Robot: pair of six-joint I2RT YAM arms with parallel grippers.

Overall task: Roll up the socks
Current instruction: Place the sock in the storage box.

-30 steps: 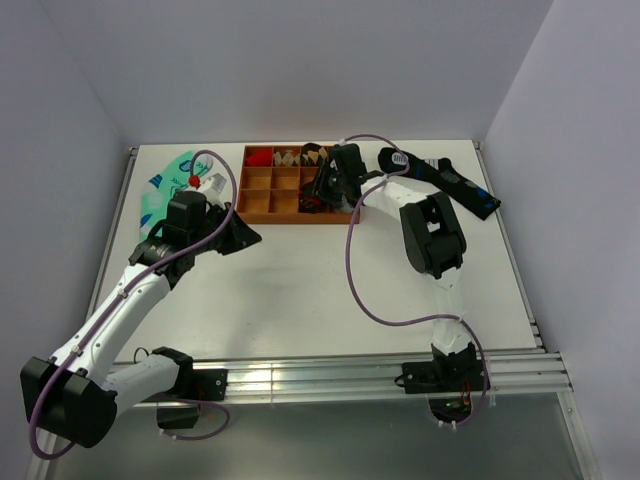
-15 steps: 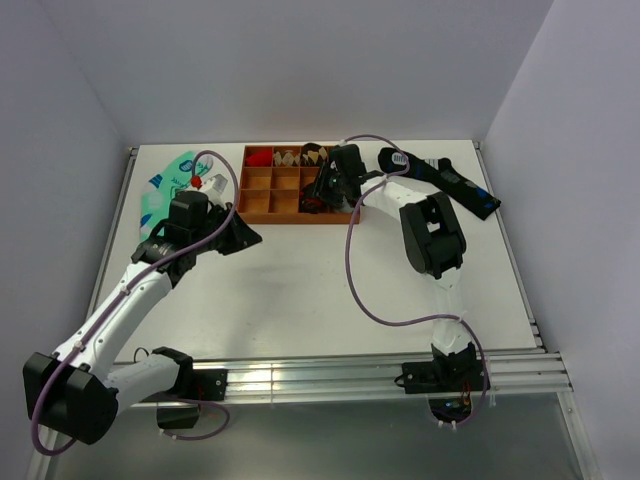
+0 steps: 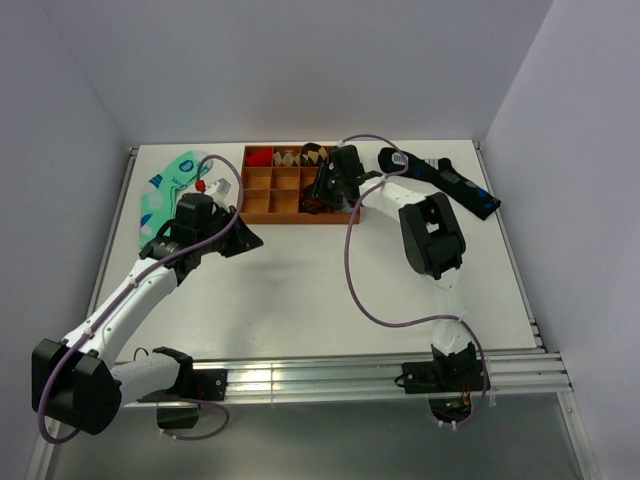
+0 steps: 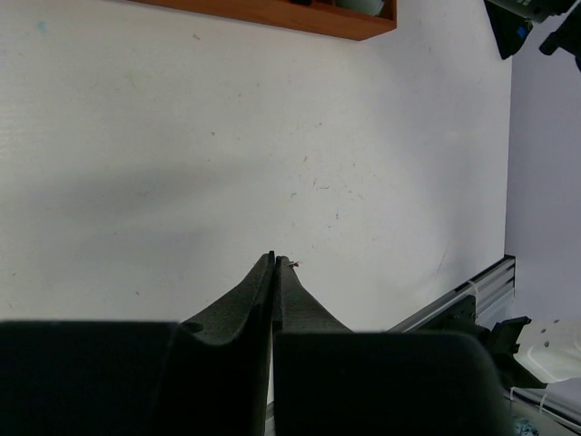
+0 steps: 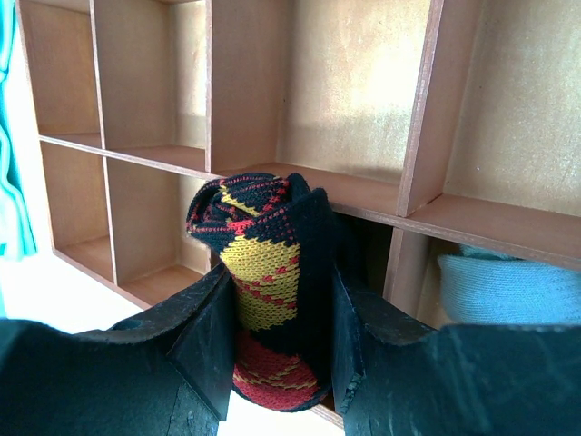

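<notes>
my right claw [image 5: 277, 313] grasping one rolled knit black argyle sock [image 5: 259, 218] | at smooth wooden grid tray [image 5: 419, 109], right end | left claw [image 4: 274, 262] clenched, empty

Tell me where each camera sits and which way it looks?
Top external: above and behind, looking down on the table; left arm and right arm both show, bases nearest.
Left wrist: on the left arm, looking along its shut left end effector across bare table toward the wooden tray.
Right wrist: on the right arm, looking into the tray's compartments; right end effector grips the rolled argyle sock.
Shared: the wooden tray shows in all three views.
</notes>
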